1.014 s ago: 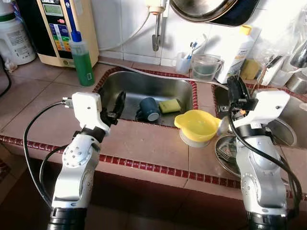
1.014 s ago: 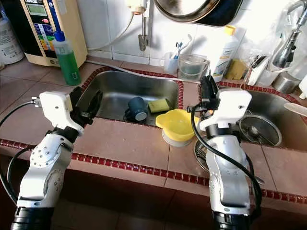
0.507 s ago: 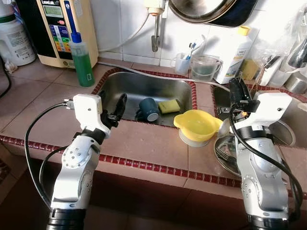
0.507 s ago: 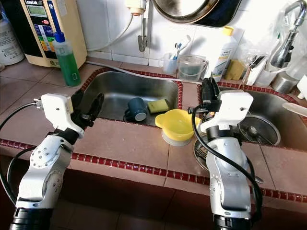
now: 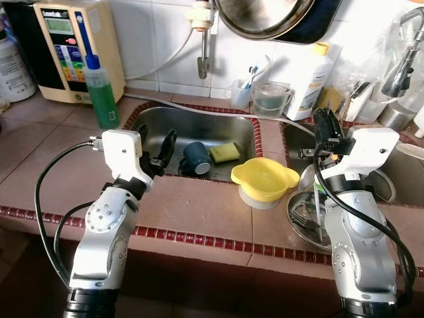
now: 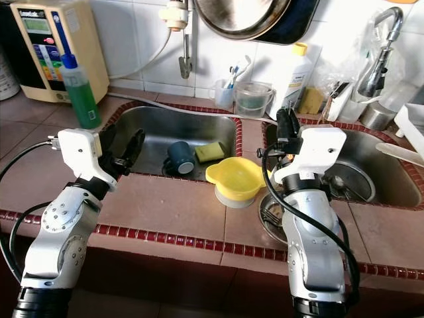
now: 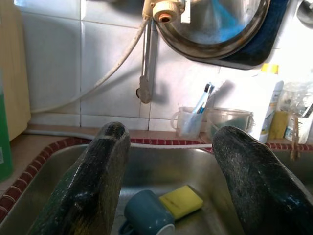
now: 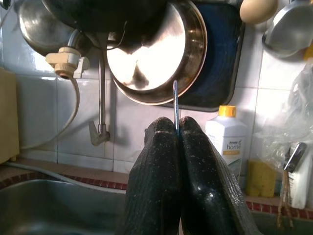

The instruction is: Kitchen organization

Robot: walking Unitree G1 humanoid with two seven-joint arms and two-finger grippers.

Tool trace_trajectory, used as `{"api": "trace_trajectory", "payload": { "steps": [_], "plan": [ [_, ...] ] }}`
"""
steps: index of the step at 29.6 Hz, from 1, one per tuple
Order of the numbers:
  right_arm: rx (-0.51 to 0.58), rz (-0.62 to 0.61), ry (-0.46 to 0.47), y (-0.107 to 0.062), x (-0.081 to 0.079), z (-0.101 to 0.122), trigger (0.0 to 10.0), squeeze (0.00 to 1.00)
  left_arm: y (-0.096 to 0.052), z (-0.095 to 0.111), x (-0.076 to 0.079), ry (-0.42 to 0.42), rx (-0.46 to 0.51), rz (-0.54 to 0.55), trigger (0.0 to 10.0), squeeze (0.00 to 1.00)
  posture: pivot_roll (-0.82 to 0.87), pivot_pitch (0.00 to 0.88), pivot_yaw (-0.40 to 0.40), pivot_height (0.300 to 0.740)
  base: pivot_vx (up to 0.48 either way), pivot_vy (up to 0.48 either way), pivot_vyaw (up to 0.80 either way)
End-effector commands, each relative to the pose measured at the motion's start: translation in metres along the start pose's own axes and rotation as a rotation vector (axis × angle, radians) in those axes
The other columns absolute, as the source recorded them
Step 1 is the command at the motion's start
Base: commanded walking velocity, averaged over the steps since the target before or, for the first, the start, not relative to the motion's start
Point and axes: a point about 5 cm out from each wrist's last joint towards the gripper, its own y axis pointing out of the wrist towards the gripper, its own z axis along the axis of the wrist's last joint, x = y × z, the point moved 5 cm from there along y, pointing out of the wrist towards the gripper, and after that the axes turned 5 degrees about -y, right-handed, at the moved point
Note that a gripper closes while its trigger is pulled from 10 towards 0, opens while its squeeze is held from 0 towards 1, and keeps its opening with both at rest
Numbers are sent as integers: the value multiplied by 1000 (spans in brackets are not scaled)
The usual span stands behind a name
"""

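A: Left gripper [image 5: 159,147]?
B: Held over the near rim of the left sink basin [image 5: 159,119], fingers [image 7: 85,191] spread wide apart, nothing between them.

A: Contents of that basin?
B: Dark teal mug [image 5: 195,158] lying on its side; yellow sponge [image 5: 224,152] just beside it, toward the back.

A: Right gripper [image 6: 287,128]?
B: Raised at the near edge of the right sink [image 6: 391,172], fingers pressed together on a thin metal utensil handle [image 8: 175,105] sticking up between the tips. Cannot tell which kind of utensil.

A: On the counter between the arms?
B: Yellow bowl [image 5: 264,180] stacked on a white one, on the tiled divider. Metal dish [image 5: 299,218] with cutlery just beside it, near the right arm.

A: Back wall?
B: Green soap bottle [image 5: 101,93] left of the basin; white bottle [image 5: 313,79] and clear cup [image 5: 269,99] behind it.
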Motion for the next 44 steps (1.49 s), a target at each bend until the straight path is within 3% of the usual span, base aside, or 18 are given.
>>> {"api": "trace_trajectory", "payload": {
  "steps": [1,44],
  "plan": [
    [26,-3,-1,0,1,9,10000,0,3,7,6,7,17,-30,10000,0,-93,0,-8,740,259,0,0],
    [5,2,3,-4,-2,7,10000,0,5,7,11,-9,8,-49,10000,0,-101,0,-3,740,308,0,0]
  ]
}}
